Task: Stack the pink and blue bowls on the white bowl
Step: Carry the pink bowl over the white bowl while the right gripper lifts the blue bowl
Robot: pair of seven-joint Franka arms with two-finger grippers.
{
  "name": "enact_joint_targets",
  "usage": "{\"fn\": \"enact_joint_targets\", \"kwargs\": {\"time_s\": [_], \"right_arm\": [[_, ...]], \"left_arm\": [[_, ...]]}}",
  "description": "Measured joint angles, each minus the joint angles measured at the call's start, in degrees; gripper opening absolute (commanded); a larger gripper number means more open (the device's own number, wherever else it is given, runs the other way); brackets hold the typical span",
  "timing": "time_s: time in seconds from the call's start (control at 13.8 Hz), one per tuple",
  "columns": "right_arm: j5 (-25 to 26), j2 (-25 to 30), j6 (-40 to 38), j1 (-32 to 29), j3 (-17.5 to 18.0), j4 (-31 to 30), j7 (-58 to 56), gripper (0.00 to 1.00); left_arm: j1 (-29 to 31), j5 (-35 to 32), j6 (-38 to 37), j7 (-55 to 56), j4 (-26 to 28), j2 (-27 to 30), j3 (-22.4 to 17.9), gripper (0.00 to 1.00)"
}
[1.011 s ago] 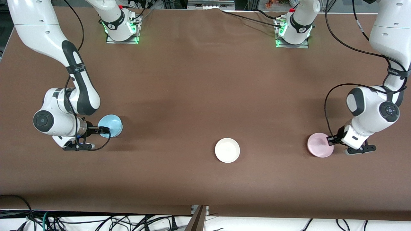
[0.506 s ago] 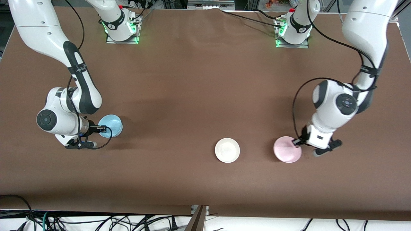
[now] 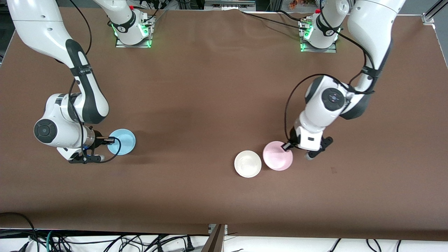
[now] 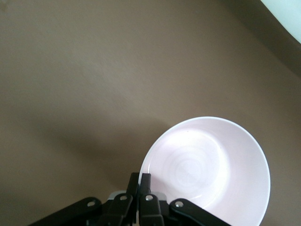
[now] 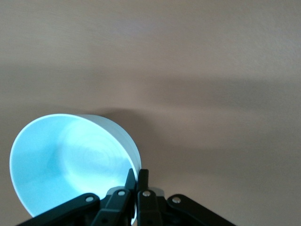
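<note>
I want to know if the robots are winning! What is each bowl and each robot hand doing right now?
pink bowl: gripped by its rim, held up beside the white bowl, not on it yet.
blue bowl: gripped by its rim, near the right arm's end of the table.
white bowl: sitting on the table, nothing in it.
left gripper: shut on the pink bowl's rim.
right gripper: shut on the blue bowl's rim.

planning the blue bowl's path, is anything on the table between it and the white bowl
Nothing visible. The blue bowl, held at its rim by the right tool, has bare brown table between it and the white bowl. The pink bowl, held by the left tool, is beside the white bowl, toward the left arm's end.
</note>
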State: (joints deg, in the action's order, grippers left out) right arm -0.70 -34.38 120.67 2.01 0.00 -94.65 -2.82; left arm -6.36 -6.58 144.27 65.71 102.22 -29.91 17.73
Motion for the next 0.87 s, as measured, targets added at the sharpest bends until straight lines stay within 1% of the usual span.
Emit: {"fn": "enact_joint_targets", "kwargs": {"time_s": [0.14, 0.43, 0.51, 0.72, 0.79, 0.87], "right_arm": [[-0.02, 0.23, -2.48, 0.14, 1.33, 2.11, 0.02, 0.00], [-0.07, 0.24, -2.95, 0.47, 4.31, 2.85, 0.05, 0.00], [-0.09, 0.24, -2.95, 0.56, 5.12, 2.96, 0.05, 0.00], [-0.18, 0.26, -2.95, 1.48, 7.19, 3.74, 1.60, 0.00], [-0.20, 0.26, -2.95, 2.29, 7.62, 4.08, 3.26, 0.00], [-0.20, 0.26, -2.95, 3.38, 7.86, 4.46, 5.26, 0.00]], "left_arm": [[-2.51, 0.00, 0.00, 4.03, -1.72, -0.90, -0.11, 0.00], [-6.21, 0.00, 0.00, 9.30, -5.57, -4.58, -0.94, 0.00], [-7.59, 0.00, 0.00, 10.08, -6.54, -5.66, -2.15, 0.00], [-14.14, 0.00, 0.00, 12.90, -10.09, -9.14, -8.72, 0.00], [-15.81, 0.00, 0.01, 13.69, -11.37, -10.29, -10.21, 0.00], [-16.65, 0.00, 0.01, 14.16, -12.50, -11.16, -10.86, 0.00]]}}
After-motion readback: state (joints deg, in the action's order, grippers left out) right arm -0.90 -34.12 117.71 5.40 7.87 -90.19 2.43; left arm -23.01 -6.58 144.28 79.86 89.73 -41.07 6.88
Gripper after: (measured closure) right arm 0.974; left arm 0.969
